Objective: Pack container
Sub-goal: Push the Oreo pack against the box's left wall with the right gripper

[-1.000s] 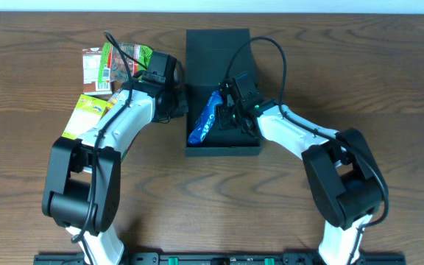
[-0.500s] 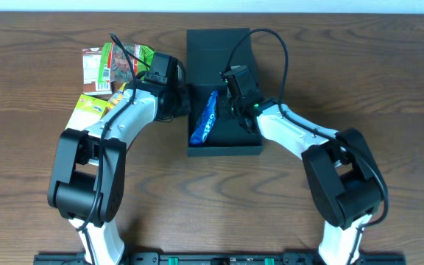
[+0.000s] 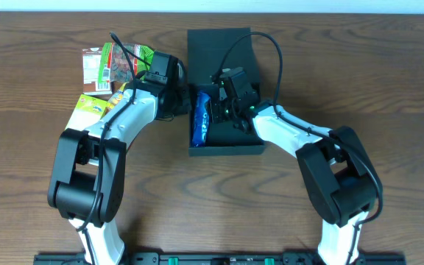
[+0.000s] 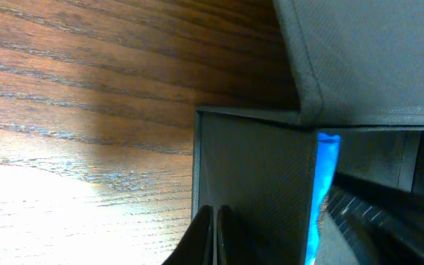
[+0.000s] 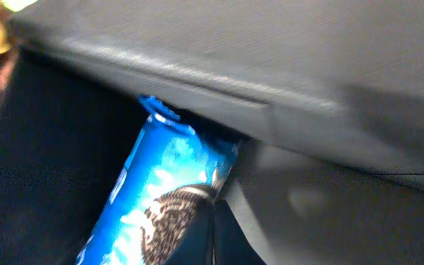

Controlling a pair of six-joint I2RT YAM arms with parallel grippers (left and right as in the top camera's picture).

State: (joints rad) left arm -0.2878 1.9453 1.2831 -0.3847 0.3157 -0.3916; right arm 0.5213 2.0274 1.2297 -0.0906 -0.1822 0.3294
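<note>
The container (image 3: 227,143) is a dark square box, its lid (image 3: 219,46) open and lying back. A blue cookie packet (image 3: 201,118) lies inside along the left wall. My left gripper (image 3: 183,100) is shut and empty, its tips (image 4: 216,224) pressed against the outside of the container's left wall (image 4: 260,184). My right gripper (image 3: 216,104) is inside the box, shut on nothing, with its tips (image 5: 213,232) against the right side of the blue packet (image 5: 157,199). A strip of the packet's edge (image 4: 327,184) shows in the left wrist view.
Left of the box lie loose snack packets: a green one (image 3: 129,59), a red-brown one (image 3: 94,68) and a yellow-green one (image 3: 87,114) partly under my left arm. The rear wall and lid hinge (image 5: 271,66) stand just ahead of my right fingertips.
The blue packet has swung from tilted to lying straight along the left wall, with my right gripper moving left against it. The left gripper has closed in on the box's left wall.
</note>
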